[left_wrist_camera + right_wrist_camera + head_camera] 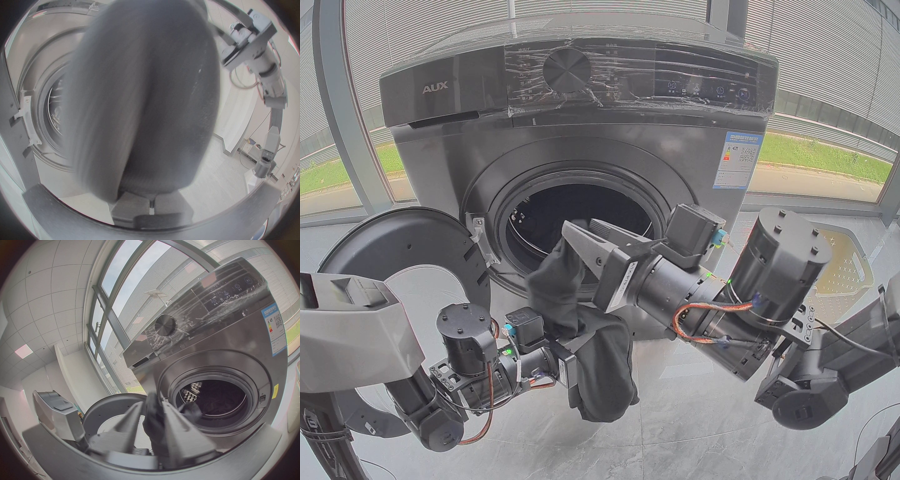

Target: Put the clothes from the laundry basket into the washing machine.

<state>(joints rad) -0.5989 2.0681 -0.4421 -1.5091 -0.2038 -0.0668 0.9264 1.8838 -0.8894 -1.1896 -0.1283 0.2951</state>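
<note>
Dark garment point(600, 356) is up in front of the washing machine point(456, 150), right at the open drum mouth point(550, 212) but hanging outside it. The right gripper point(579, 226) is opening around its top end, just at the lower rim of the opening. The rest droops down over the left gripper point(575, 365), lower and nearer the robot; that one is clamped shut on the cloth. The door point(394, 250) is swung open to the left, above a grey tiled floor point(700, 425).
</note>
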